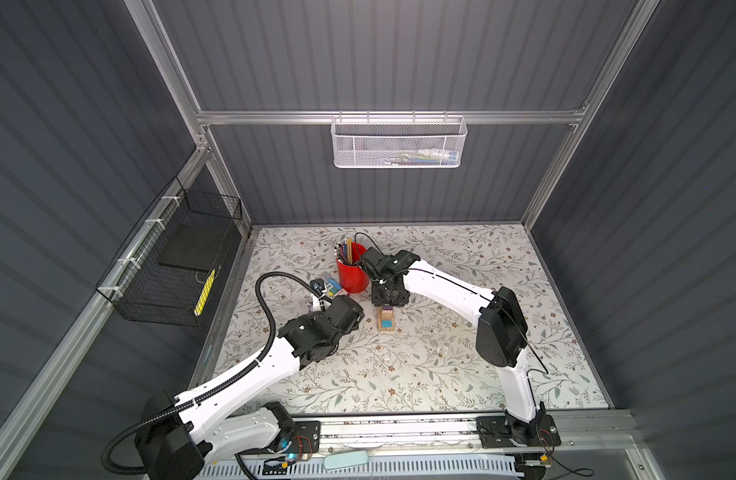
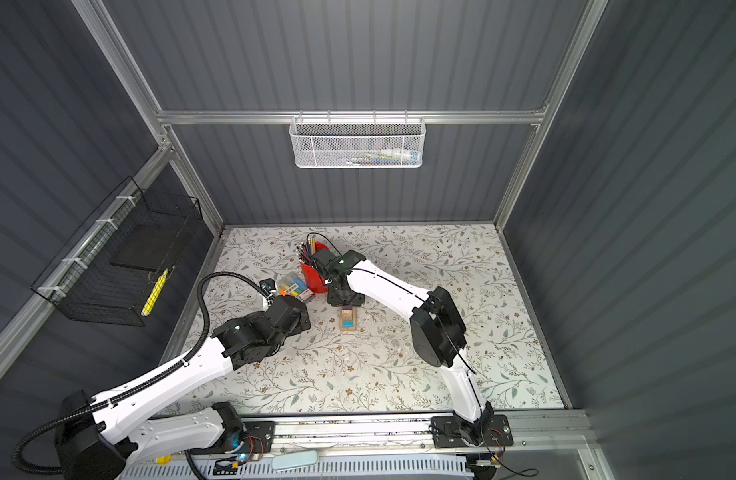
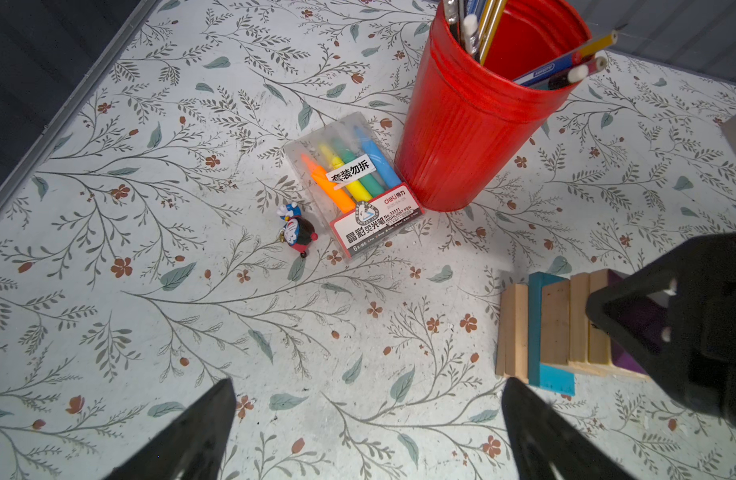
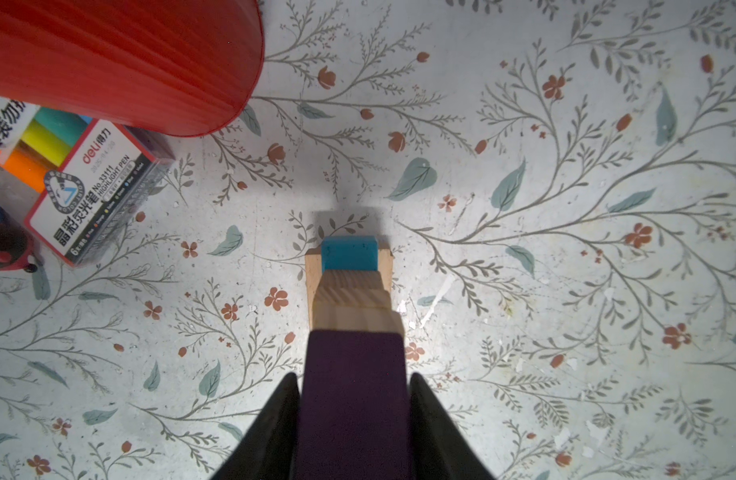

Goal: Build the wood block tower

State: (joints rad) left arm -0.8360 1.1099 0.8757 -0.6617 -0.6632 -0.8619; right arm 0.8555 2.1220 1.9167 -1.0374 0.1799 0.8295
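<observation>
The tower (image 1: 386, 321) (image 2: 348, 321) stands mid-table, just right of the red cup. In the right wrist view it is tan wood blocks (image 4: 351, 299) stacked over a teal-blue block (image 4: 349, 252) and a wider tan base. The purple block (image 4: 353, 395) lies on top, and my right gripper (image 4: 353, 376) is opening around it, one finger on each side. The left wrist view has the tower (image 3: 557, 328) at its edge, with a right finger (image 3: 648, 316) covering the purple piece. My left gripper (image 3: 368, 382) hangs open over bare table left of the tower, holding nothing.
A red cup (image 1: 353, 274) (image 3: 474, 124) of pencils stands close behind the tower. Beside it lie a pack of coloured markers (image 3: 358, 187) (image 4: 67, 174) and a small toy figure (image 3: 297, 232). A black wire basket (image 1: 171, 266) hangs on the left wall, a white one (image 1: 399, 143) at the back.
</observation>
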